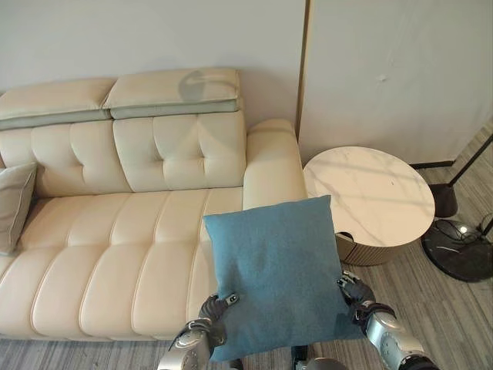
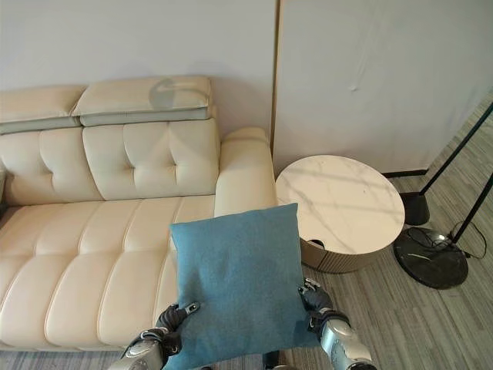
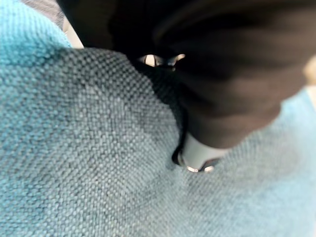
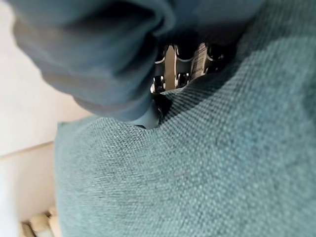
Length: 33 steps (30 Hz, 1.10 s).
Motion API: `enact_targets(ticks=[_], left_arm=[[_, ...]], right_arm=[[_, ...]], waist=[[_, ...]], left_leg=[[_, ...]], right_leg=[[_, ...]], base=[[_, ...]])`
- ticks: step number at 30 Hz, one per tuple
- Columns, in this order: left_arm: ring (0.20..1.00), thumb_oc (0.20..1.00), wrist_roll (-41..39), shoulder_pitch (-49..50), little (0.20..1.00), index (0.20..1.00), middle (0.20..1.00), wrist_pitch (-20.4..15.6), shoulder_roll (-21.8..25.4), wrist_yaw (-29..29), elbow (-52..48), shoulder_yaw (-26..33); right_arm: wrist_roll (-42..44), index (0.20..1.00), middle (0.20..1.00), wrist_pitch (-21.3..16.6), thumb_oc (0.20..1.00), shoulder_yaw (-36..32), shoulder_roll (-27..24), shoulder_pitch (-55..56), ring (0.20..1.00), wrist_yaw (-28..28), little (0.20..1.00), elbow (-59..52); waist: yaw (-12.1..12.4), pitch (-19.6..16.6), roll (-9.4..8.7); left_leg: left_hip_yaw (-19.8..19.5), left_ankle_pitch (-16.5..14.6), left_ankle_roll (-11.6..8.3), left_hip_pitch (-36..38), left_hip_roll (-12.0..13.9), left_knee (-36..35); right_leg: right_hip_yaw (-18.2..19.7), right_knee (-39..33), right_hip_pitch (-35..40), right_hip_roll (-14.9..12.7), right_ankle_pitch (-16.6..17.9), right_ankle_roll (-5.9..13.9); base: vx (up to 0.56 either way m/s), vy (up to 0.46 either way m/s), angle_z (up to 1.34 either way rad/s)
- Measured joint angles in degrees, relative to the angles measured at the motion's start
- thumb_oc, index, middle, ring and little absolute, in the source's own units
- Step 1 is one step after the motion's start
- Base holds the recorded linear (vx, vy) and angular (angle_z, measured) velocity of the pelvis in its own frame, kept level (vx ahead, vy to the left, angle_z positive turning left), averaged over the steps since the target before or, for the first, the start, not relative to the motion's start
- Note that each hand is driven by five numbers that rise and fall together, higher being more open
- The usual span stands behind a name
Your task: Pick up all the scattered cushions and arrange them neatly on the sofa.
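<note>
Cushions numbered 2; 1 blue cushion [image 1: 277, 274], square, of coarse woven cloth, was held upright in front of the sofa [image 1: 115, 254], its face toward the camera and its top corner overlapping the sofa's right armrest; 1 grey cushion [image 1: 14, 204] leaned further left on the sofa against the backrest, partly cut off by the edge of the view. The left hand [image 1: 212, 312] gripped the blue cushion at its lower left edge, thumb over the front of the cloth and fingers curled behind; the right hand [image 1: 356, 297] clamped the lower right edge in the same way. In each wrist view the woven blue cloth lay right against the hand, its weave plainly visible.

The sofa was 1 long cream piece in smooth leather-like material, with 2 tufted back sections, 2 padded headrests on top with a greenish band beneath them, and seats stitched into rounded channels. To its right stood 1 round side table [image 1: 370, 193] with a pale marbled top and a ribbed beige drum base, just beside the armrest. Further right, 1 round black lamp base [image 1: 458, 250] sat on the grey wood-grain floor [image 1: 439, 324], with thin black poles rising from that area. No writing could be read anywhere.
</note>
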Motion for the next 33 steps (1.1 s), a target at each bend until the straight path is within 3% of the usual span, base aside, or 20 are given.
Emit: enact_targets(ticks=[3, 5, 7, 9, 10, 11, 12, 13, 14, 15, 17, 18, 20, 27, 31, 33], left_arm=[[0.200, 0.200, 1.99, -0.02, 0.200, 0.200, 0.200, 0.05, -0.07, -0.71, -0.03, -0.01], [0.200, 0.200, 2.04, 0.03, 0.200, 0.200, 0.200, 0.05, 0.09, -0.78, -0.11, -0.01], [0.200, 0.200, 2.32, -0.33, 0.200, 0.200, 0.200, 0.04, 0.49, -0.89, -1.57, 0.02], [0.200, 0.200, 3.96, -0.80, 0.200, 0.200, 0.200, 0.02, 1.21, -0.92, -5.75, 0.21], [0.200, 0.200, 4.54, -1.81, 0.200, 0.200, 0.200, -0.01, 1.27, -1.23, -12.09, 1.10], [0.200, 0.200, 4.54, -2.00, 0.200, 0.200, 0.200, -0.22, 1.49, -1.25, -14.04, 1.40], [0.200, 0.200, 4.65, -1.76, 0.200, 0.200, 0.200, 0.20, 2.08, -1.31, -15.29, 3.03], [0.200, 0.200, 5.65, 0.25, 0.200, 0.200, 0.200, 0.34, 1.90, -1.32, -18.69, 6.40], [0.200, 0.200, 6.05, 2.08, 0.200, 0.200, 0.200, 0.08, 1.72, -1.31, -21.30, 9.11], [0.200, 0.200, 6.11, 2.86, 0.200, 0.200, 0.200, -0.18, 2.05, -1.31, -22.55, 11.12], [0.200, 0.200, 6.24, 4.71, 0.200, 0.200, 0.200, -0.18, 3.56, -1.34, -26.76, 12.69], [0.200, 0.200, 6.34, 6.36, 0.200, 0.200, 0.200, -0.23, 4.14, -1.41, -30.29, 12.81], [0.200, 0.200, 6.89, 8.65, 0.200, 0.200, 0.200, -0.92, 4.91, -1.48, -32.64, 12.92], [0.200, 0.200, 8.49, 13.43, 0.200, 0.200, 0.200, -0.95, 6.77, -1.62, -32.84, 16.95], [0.200, 0.200, 8.51, 13.35, 0.200, 0.200, 0.200, -1.03, 7.51, -1.62, -32.85, 17.01], [0.200, 0.200, 8.52, 12.43, 0.200, 0.200, 0.200, -1.19, 7.57, -1.45, -32.89, 17.06]], right_arm=[[-1.02, 0.200, 0.200, -0.04, 0.200, -0.04, -0.26, 0.41, 0.200, 0.74, 0.200, 0.05], [-1.03, 0.200, 0.200, -0.03, 0.200, -0.04, -0.47, 0.48, 0.200, 0.91, 0.200, 0.05], [-1.02, 0.200, 0.200, -0.21, 0.200, -0.15, -0.68, 0.38, 0.200, 0.92, 0.200, -0.25], [-1.04, 0.200, 0.200, -0.11, 0.200, -0.78, -2.35, 0.90, 0.200, 0.89, 0.200, -4.29], [-1.41, 0.200, 0.200, -0.01, 0.200, -4.88, -3.94, 2.44, 0.200, 0.75, 0.200, -9.82], [-1.67, 0.200, 0.200, -0.07, 0.200, -5.13, -4.32, 2.73, 0.200, 0.75, 0.200, -11.40], [-2.18, 0.200, 0.200, 0.73, 0.200, -5.86, -3.96, 2.98, 0.200, 0.66, 0.200, -15.43], [-2.24, 0.200, 0.200, 1.00, 0.200, -6.82, -3.81, 6.91, 0.200, 0.51, 0.200, -26.76], [-2.25, 0.200, 0.200, 0.72, 0.200, -6.53, -4.41, 8.75, 0.200, 0.86, 0.200, -32.18], [-2.23, 0.200, 0.200, 0.67, 0.200, -6.63, -4.05, 9.40, 0.200, 1.40, 0.200, -34.14], [-2.20, 0.200, 0.200, 0.76, 0.200, -7.46, -3.70, 11.78, 0.200, 2.09, 0.200, -38.63], [-2.23, 0.200, 0.200, 0.76, 0.200, -7.47, -4.39, 13.35, 0.200, 2.45, 0.200, -40.94], [-2.24, 0.200, 0.200, 0.79, 0.200, -7.16, -3.81, 13.82, 0.200, 3.77, 0.200, -39.97], [-2.21, 0.200, 0.200, 1.19, 0.200, -4.08, -0.91, 16.20, 0.200, 6.30, 0.200, -39.76], [-2.21, 0.200, 0.200, 1.20, 0.200, -4.13, -0.18, 16.27, 0.200, 6.37, 0.200, -39.76], [-2.21, 0.200, 0.200, 1.18, 0.200, -4.10, -0.26, 16.19, 0.200, 6.36, 0.200, -39.76]], waist=[[-0.01, 0.00, 0.07], [0.10, 0.02, 0.06], [0.98, 1.59, 0.04], [1.18, 3.91, -0.06], [2.04, 6.96, -0.37], [2.63, 8.25, -0.86], [4.04, 9.18, -2.77], [3.45, 9.82, -4.46], [2.29, 9.84, -4.66], [1.85, 9.68, -4.68], [0.77, 8.73, -4.01], [0.38, 7.62, -3.09], [1.49, 6.26, -4.17], [2.81, 1.85, -7.18], [2.81, 1.72, -7.01], [2.21, 1.91, -6.36]], left_leg=[[-1.10, 0.17, -0.18, -0.54, 0.27, 0.09], [-1.31, 1.00, -1.42, -0.58, 0.46, 0.25], [-1.80, 1.26, -1.83, -1.44, 0.56, 1.00], [-5.09, 3.14, -3.84, -6.62, -0.48, 3.92], [-4.70, 11.69, -3.64, -11.47, -2.58, 1.69], [-2.29, 11.19, -3.27, -11.37, -2.56, 1.54], [3.96, 6.46, -1.95, -12.10, -4.17, 6.11], [11.77, 0.22, -0.25, -13.67, -4.11, 17.76], [13.90, -2.58, -0.16, -12.75, -4.06, 21.13], [14.05, -4.70, -0.15, -9.59, -4.38, 18.84], [14.35, -5.52, 0.13, -3.35, -5.40, 9.43], [12.95, -5.47, 0.97, -0.40, -6.05, 2.42], [11.54, -0.86, 3.39, 1.10, -7.28, -1.23], [12.52, -0.63, 4.42, 1.25, -9.75, -1.24], [11.99, -0.63, 4.42, 1.29, -10.24, -0.80], [10.01, -0.63, 4.43, 0.53, -9.84, -0.12]], right_leg=[[-0.79, -0.01, 0.01, 0.20, -0.23, -0.34], [-0.89, -0.01, 0.04, 0.40, -0.31, -0.46], [-1.63, -0.01, 0.13, 0.45, -0.33, -0.48], [-4.23, 0.33, -1.58, -0.27, 0.35, 0.47], [-8.41, 0.32, -3.28, -2.18, -0.62, -0.99], [-8.76, -0.05, -3.53, -2.20, -0.93, -1.72], [-12.02, 0.00, -4.19, -4.48, 0.97, -5.19], [-15.26, -0.06, -4.36, -6.77, 1.05, -5.29], [-17.21, -0.01, -4.04, -7.21, 0.32, -3.88], [-17.40, 0.00, -3.57, -7.10, -0.16, -2.77], [-19.36, 0.31, -2.98, -6.87, 0.81, -1.09], [-19.49, 0.33, -3.25, -6.07, 1.48, -0.13], [-17.61, 0.35, -3.91, -6.03, 2.55, 1.02], [-16.06, 0.36, -4.07, -8.70, 5.45, 0.45], [-15.73, 1.94, -4.15, -9.69, 5.59, 0.41], [-9.37, 5.74, -5.09, -9.83, 3.80, 2.72]], base=[[0.00, -0.060, 0.14], [-0.05, -0.067, 0.09], [-0.16, -0.045, 0.23], [-0.20, -0.012, 1.41], [-0.10, 0.043, 2.03], [0.00, 0.084, 1.81], [0.04, 0.150, 0.61], [0.06, 0.183, 0.66], [0.07, 0.250, 0.70], [0.07, 0.286, 0.68], [0.05, 0.278, 0.76], [0.02, 0.264, 0.67], [-0.01, 0.266, 0.19], [-0.05, 0.255, -0.01], [-0.07, 0.142, 0.10], [-0.08, 0.023, 0.39]])
